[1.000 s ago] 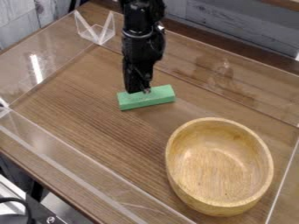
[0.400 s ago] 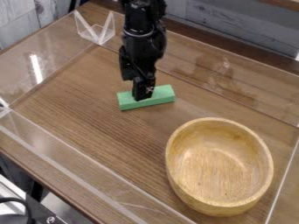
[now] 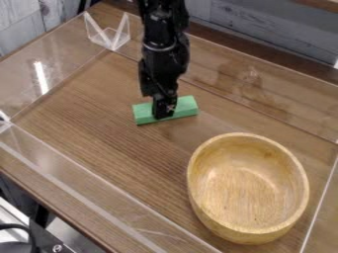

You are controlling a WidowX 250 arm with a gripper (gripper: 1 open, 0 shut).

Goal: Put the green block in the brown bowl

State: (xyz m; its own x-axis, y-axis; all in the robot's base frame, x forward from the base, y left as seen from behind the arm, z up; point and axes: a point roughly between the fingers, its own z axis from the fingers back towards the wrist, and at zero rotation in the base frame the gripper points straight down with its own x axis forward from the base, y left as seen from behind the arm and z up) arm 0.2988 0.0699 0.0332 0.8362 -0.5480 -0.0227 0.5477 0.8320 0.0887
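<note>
Green block [image 3: 183,106] lies on the wood, my gripper [image 3: 162,107] down around it, jaws spread wide; I'm lined up, and should now close.

You have the black gripper [image 3: 161,106] down at the green block [image 3: 181,109], its fingers spread. The block lies flat on the wooden table [image 3: 99,153]; your brown bowl [image 3: 247,188] sits near it, toward the lower right.
</note>
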